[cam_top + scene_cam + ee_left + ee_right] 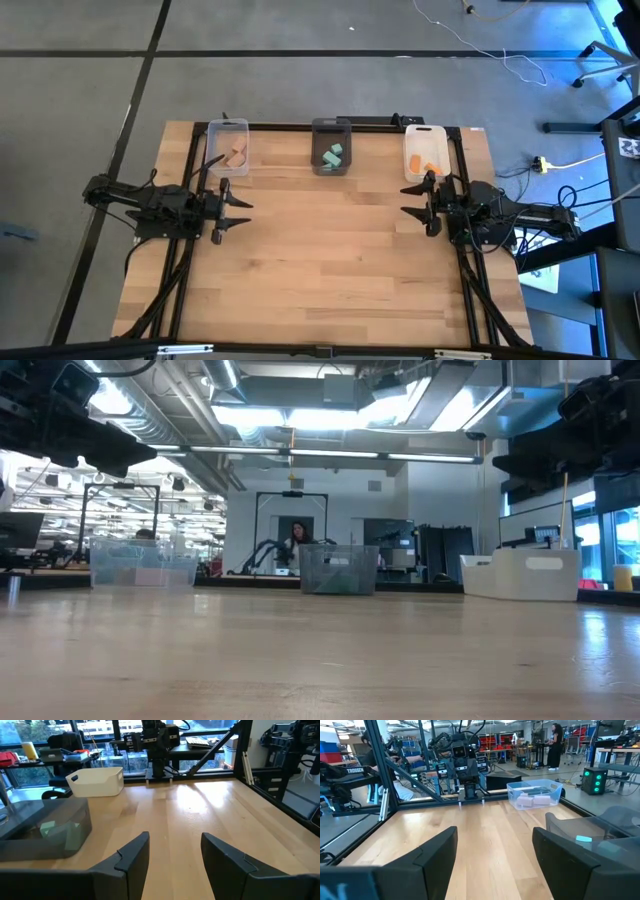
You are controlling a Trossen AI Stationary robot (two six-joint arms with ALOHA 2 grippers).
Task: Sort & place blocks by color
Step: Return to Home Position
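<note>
The blocks lie inside three bins along the table's far edge. Pale tan blocks sit in the clear bin on the left. Teal-green blocks sit in the dark grey bin in the middle, and they show through its wall in the left wrist view. Orange blocks sit in the white bin on the right. My left gripper is open above the table's left side, holding nothing. My right gripper is open above the right side, holding nothing.
The bare wooden tabletop stretches between both arms and toward the near edge. A black frame borders the table. In the low view the three bins stand in a row at the far edge; a person stands in the room beyond.
</note>
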